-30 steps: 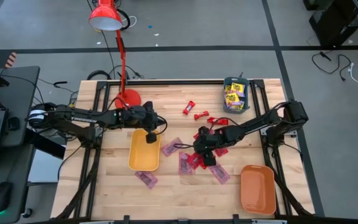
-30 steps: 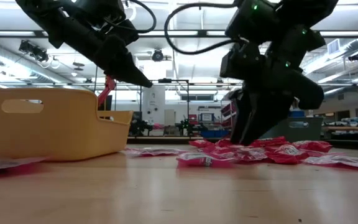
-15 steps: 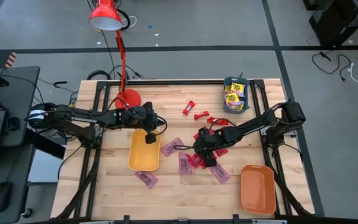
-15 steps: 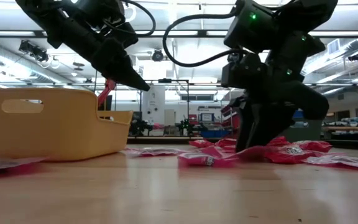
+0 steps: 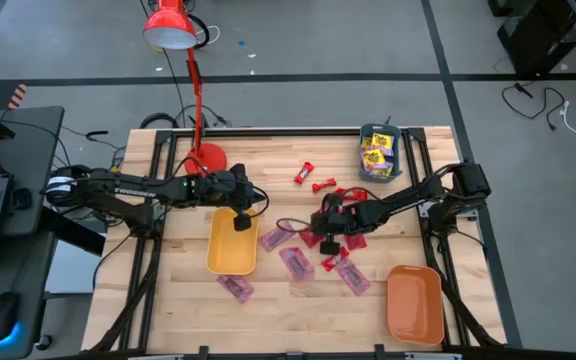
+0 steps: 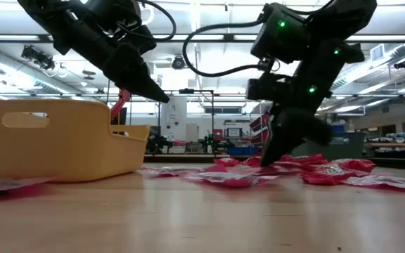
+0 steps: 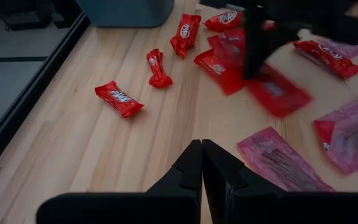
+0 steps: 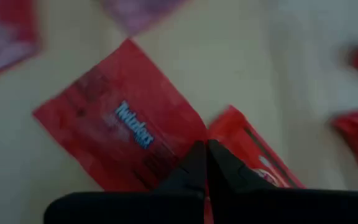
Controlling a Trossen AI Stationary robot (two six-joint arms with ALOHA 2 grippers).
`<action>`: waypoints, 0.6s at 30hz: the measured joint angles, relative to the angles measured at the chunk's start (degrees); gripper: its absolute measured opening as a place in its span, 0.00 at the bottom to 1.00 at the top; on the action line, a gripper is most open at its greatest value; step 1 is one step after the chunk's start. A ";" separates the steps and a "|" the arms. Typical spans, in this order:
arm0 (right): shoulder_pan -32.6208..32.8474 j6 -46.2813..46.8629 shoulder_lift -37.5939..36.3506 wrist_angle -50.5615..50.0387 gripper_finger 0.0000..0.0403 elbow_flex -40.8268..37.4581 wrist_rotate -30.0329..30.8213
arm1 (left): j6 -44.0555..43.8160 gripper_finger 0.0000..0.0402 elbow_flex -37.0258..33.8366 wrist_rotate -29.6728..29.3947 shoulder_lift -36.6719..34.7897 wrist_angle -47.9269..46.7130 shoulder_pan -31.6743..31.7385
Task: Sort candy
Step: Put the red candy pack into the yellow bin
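Pinching red candy (image 8: pixel 166 149) | right gripper (image 5: pixel 330 238) clamped on wrapper edge, for sorting | left gripper (image 5: pixel 241 222) closed, empty, over yellow tray (image 5: pixel 220 262)

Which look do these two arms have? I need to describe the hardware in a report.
Both arms are dark, jointed and slim. The left arm carries white lettering along one link. The right arm shows small green lights and a looping black cable. Each gripper has two dark, tapering fingers.
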 joint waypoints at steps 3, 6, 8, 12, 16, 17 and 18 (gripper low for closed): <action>-0.97 1.51 -0.36 -0.33 0.01 0.00 0.80 | -0.01 0.04 0.00 0.00 0.00 0.00 0.00; -1.19 0.47 -1.52 -0.27 0.00 0.00 0.55 | -0.02 0.04 0.00 0.00 0.00 -0.02 0.00; -1.19 0.33 -2.31 -0.04 0.00 0.00 0.83 | -0.02 0.04 0.00 0.00 0.00 -0.02 0.00; -1.00 0.35 -4.65 0.19 0.00 0.00 2.27 | -0.01 0.04 0.00 0.00 0.00 -0.02 0.00; -0.10 -0.37 -7.05 1.17 0.00 0.00 5.64 | -0.03 0.04 0.00 0.00 0.00 -0.02 0.00; 0.16 -0.78 -7.57 1.71 0.00 0.00 6.21 | -0.02 0.04 0.00 0.00 0.00 -0.02 0.01; 0.47 -1.04 -8.10 2.18 0.00 0.00 6.99 | -0.03 0.04 0.00 0.00 0.00 -0.02 0.02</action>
